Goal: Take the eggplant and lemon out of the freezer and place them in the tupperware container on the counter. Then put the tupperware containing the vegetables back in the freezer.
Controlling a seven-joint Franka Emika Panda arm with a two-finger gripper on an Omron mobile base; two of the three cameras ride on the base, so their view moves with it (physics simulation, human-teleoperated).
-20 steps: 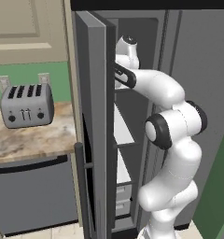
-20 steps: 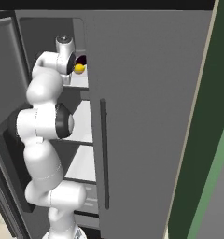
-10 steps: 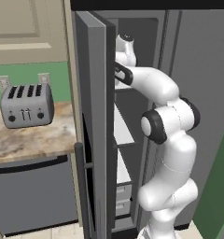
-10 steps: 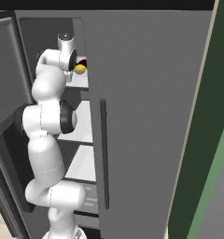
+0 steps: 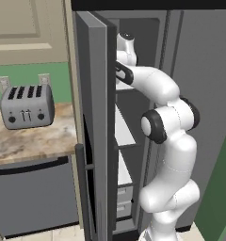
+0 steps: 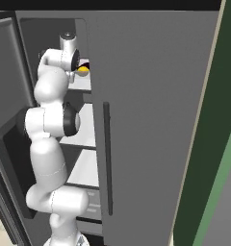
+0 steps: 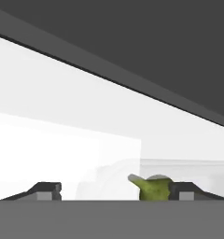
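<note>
The white Franka arm with dark joints point(image 5: 167, 127) rises from its base, bends at the elbow and reaches up and forward. Its two-finger gripper point(image 7: 115, 190) shows both dark fingertips point(image 7: 47, 189) spread well apart, jaws wide.

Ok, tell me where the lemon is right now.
In the right base view the lemon sits in the tupperware on the top white shelf inside the freezer, just right of the arm's wrist and left of the closed grey door's edge.
</note>
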